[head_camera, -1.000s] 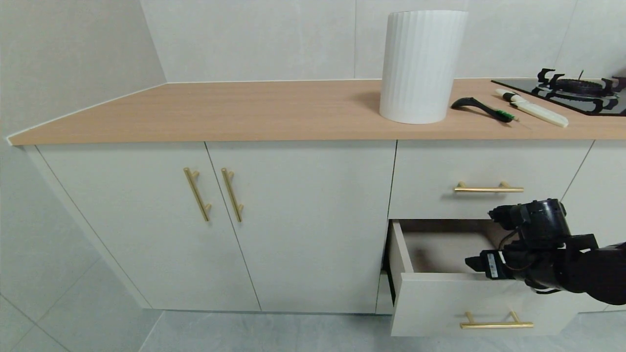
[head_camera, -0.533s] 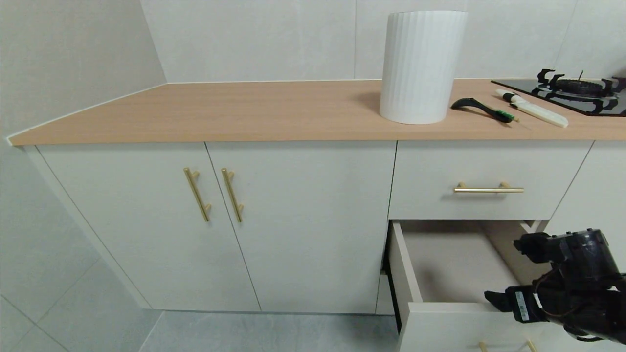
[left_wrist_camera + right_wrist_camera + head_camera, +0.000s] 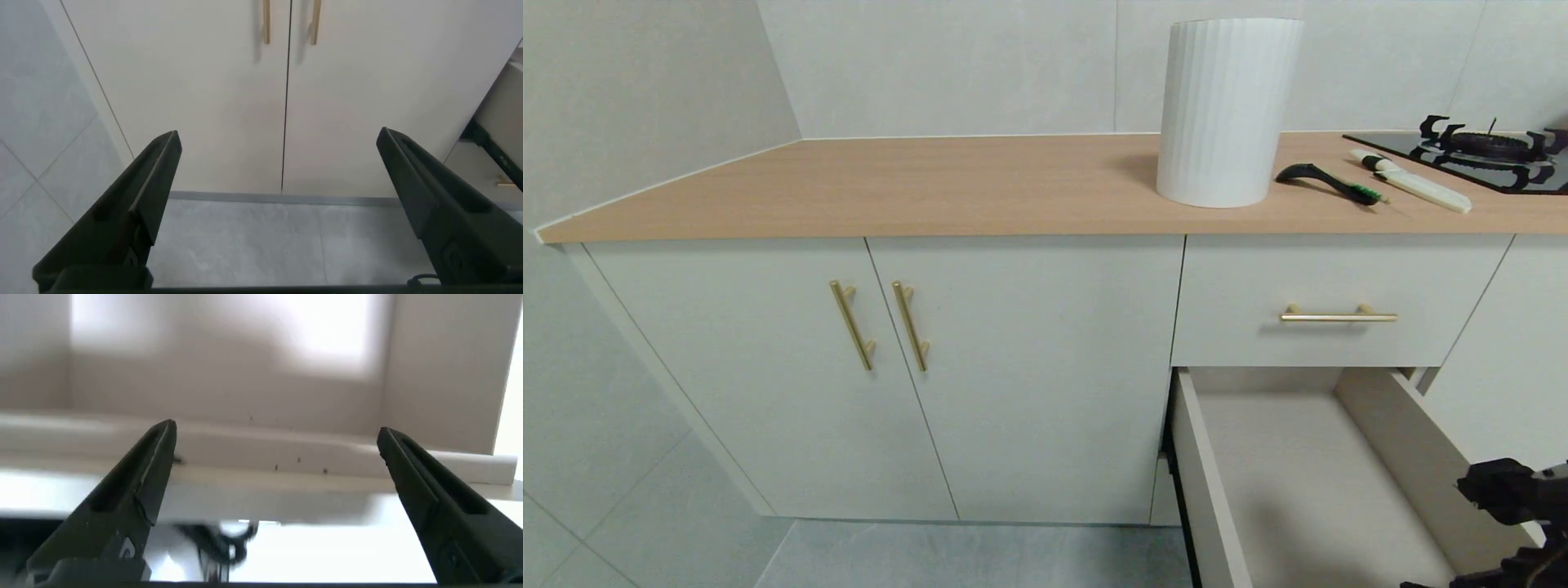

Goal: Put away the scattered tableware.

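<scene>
On the wooden counter [image 3: 931, 184] lie a black utensil with a green tip [image 3: 1327, 181] and a white-handled knife [image 3: 1413, 181], beside a tall white ribbed container [image 3: 1225, 110]. The lower drawer [image 3: 1205, 482] stands pulled far out, and its visible inside is bare. My right gripper [image 3: 274, 498] is open, close to the drawer's front panel [image 3: 261, 453], and its wrist [image 3: 1511, 494] shows at the bottom right of the head view. My left gripper [image 3: 278, 212] is open and holds nothing, low in front of the double cabinet doors [image 3: 286, 82].
A gas hob [image 3: 1478, 151] sits at the counter's far right. The upper drawer [image 3: 1338, 314] is closed, with a gold bar handle. The two cabinet doors [image 3: 882, 327] at the left are closed. Grey tiled floor [image 3: 972, 555] lies below.
The lower drawer has slid much farther out towards me. My right arm has moved towards me and to the right with the drawer front, almost out of the head view.
</scene>
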